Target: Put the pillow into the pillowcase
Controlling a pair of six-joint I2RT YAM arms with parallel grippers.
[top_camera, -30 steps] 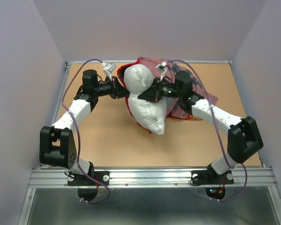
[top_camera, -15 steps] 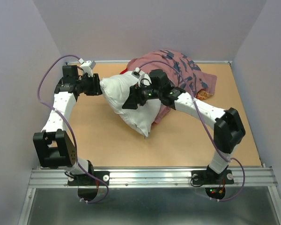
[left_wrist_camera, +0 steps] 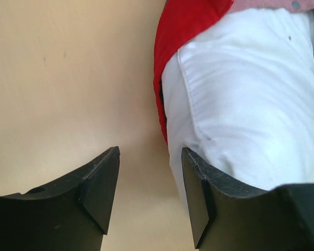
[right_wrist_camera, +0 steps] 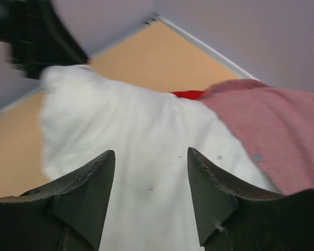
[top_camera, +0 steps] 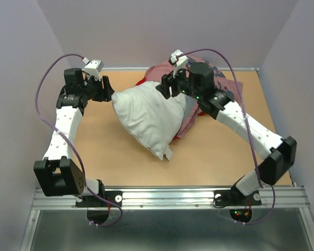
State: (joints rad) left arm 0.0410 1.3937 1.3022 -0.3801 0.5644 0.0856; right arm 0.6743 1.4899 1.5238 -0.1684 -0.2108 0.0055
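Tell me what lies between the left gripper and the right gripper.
The pillow: its far edge fills the stretch from left gripper to right gripper, seen in the top view.

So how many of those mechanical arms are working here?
2. The left arm runs up the left of the table to the pillow; the right arm reaches in from the right, over the pillowcase. No others show.

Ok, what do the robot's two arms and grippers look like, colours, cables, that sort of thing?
The left arm and right arm have white links with chunky black joints. A thin purple cable loops along each. The left gripper and right gripper have black wedge-shaped fingers, with a small white camera block on each wrist.
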